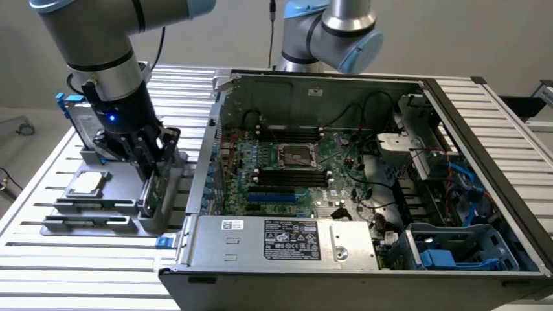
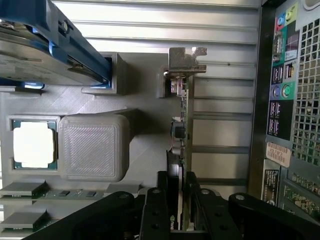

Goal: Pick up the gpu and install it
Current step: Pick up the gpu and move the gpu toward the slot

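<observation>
We're over on the exterior view's left, where the arm (image 1: 95,45) comes down from the upper left corner of the frame. Its wrist is nearly vertical and it points straight down at the grey holder (image 1: 112,217) on the slatted counter (image 1: 87,265).

The gpu (image 1: 154,191) stands on edge in that holder, just beside the open computer case (image 1: 346,162). Its long axis runs along the case's side wall.

From the wrist view we see the gpu (image 2: 179,135) edge-on. Its silver bracket (image 2: 186,62) is at the end away from the gripper (image 2: 177,215), the green board faces the case, and the black cooler faces the processor chip (image 2: 33,145).

The gripper (image 1: 154,165) is partly closed, and its black fingers (image 2: 156,210) press the card from both faces. It is gripping the gpu, which sits down in the holder.

The hard drive in its blue frame (image 1: 82,120) stands just behind the gripper.
</observation>
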Action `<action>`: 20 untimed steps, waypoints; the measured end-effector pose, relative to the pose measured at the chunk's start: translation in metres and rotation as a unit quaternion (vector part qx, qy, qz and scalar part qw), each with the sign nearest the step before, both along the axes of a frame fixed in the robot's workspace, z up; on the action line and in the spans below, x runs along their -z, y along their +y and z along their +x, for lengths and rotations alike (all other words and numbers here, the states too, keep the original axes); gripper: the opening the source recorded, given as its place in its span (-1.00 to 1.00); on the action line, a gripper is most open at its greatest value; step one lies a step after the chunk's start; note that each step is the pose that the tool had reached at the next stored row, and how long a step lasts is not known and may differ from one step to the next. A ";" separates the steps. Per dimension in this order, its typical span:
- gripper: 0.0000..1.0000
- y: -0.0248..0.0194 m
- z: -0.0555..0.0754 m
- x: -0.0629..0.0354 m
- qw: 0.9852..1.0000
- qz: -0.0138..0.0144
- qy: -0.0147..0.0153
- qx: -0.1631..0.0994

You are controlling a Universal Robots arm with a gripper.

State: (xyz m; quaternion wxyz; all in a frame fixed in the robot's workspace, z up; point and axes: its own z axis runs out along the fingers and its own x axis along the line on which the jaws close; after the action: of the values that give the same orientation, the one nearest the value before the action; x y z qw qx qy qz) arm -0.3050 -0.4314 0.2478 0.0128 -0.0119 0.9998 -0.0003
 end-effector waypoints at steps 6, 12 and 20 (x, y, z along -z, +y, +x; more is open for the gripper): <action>-0.48 0.0000 0.000 -0.0206 1.000 0.001 0.000 0.000; -0.48 0.0000 0.000 -0.0444 1.000 0.002 0.000 0.000; -0.48 0.0000 0.000 -0.0801 1.000 0.003 0.000 0.000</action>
State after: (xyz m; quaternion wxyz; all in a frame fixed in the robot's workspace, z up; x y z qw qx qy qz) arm -0.3047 -0.4314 0.3279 0.0128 -0.0120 0.9998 0.0025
